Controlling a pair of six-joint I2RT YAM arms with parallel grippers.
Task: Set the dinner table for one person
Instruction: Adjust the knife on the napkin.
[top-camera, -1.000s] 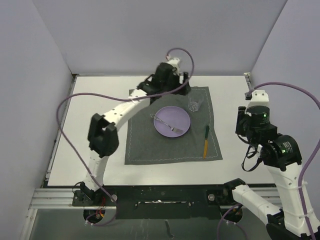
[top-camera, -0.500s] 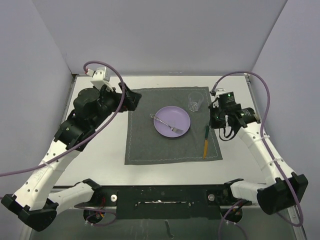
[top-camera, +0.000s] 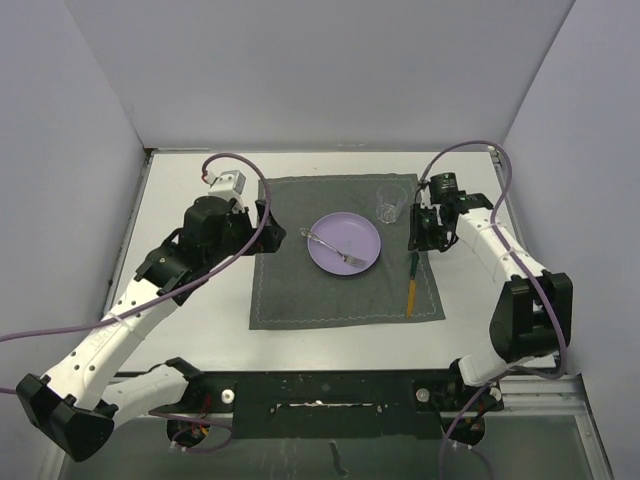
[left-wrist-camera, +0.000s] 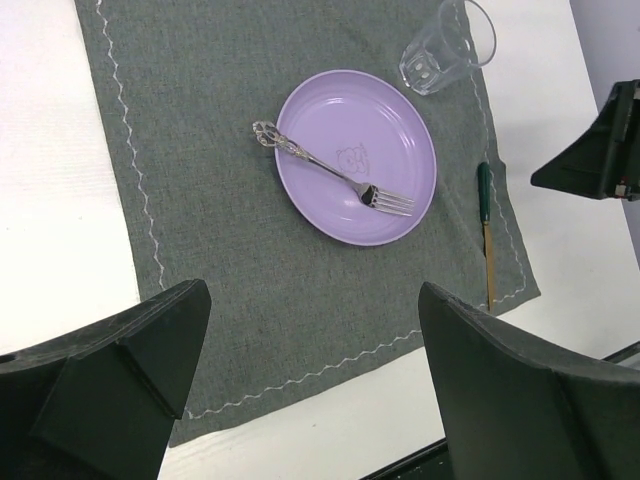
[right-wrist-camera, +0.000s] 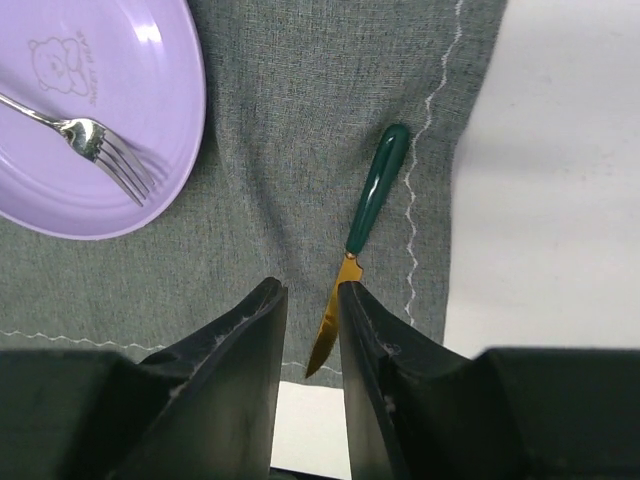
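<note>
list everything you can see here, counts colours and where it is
large flat white rectangular tabletop: 1, white, under everything
dark grey stitched cloth placemat: 1, dark grey with white zigzag stitching, middle of the tabletop
round purple plate: 1, purple, centre of the placemat
silver metal fork: 1, silver, lying slantwise on the plate
clear glass tumbler: 1, clear, far right corner of the placemat
knife with green handle and gold blade: 1, green and gold, on the placemat right of the plate
purple cables: 2, purple, one looping from each arm
left arm's fingers: 2, black, wide apart, empty, by the placemat's left edge
right arm's fingers: 2, black, narrowly apart, empty, above the knife
</note>
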